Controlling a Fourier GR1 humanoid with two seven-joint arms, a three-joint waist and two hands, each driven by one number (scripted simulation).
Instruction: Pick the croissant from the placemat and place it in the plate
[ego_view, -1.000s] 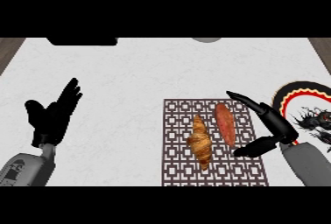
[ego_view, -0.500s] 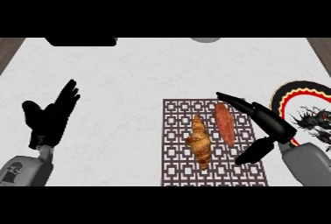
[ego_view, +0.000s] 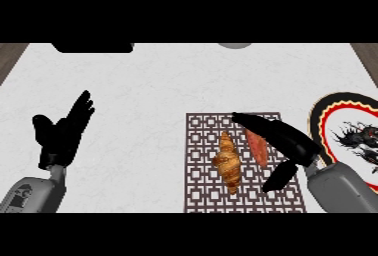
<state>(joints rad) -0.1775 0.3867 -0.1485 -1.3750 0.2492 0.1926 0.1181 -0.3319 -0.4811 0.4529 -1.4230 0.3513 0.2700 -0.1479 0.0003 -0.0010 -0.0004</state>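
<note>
Two black hands show above a pale, marbled counter (ego_view: 162, 80) at this moment. The right hand (ego_view: 284, 145) hangs over the right half of the placemat (ego_view: 203, 180), a dark mat with a pale lattice pattern. Its fingers (ego_view: 258, 125) stretch straight toward the mat's far edge, and its thumb (ego_view: 279, 177) points down toward the near edge, so the hand is spread wide and grips nothing.

The croissant (ego_view: 227, 161) lies lengthwise on the placemat, golden brown, just left of the hand and free of it. Between the croissant and the hand rests a reddish, elongated food item (ego_view: 258, 146), partly covered by the fingers; what it is cannot be told.

The plate (ego_view: 325, 112) sits at the counter's right edge, just beside the mat, with a rim of dark, red and cream bands and a dark figure painted on its white centre. The grey right forearm (ego_view: 339, 187) crosses its near side.

The left hand (ego_view: 63, 132) rests well to the left of the mat, fingers up and relaxed, touching nothing. A dark object (ego_view: 92, 47) and a grey round one (ego_view: 235, 45) sit at the counter's far edge, cut off from sight.
</note>
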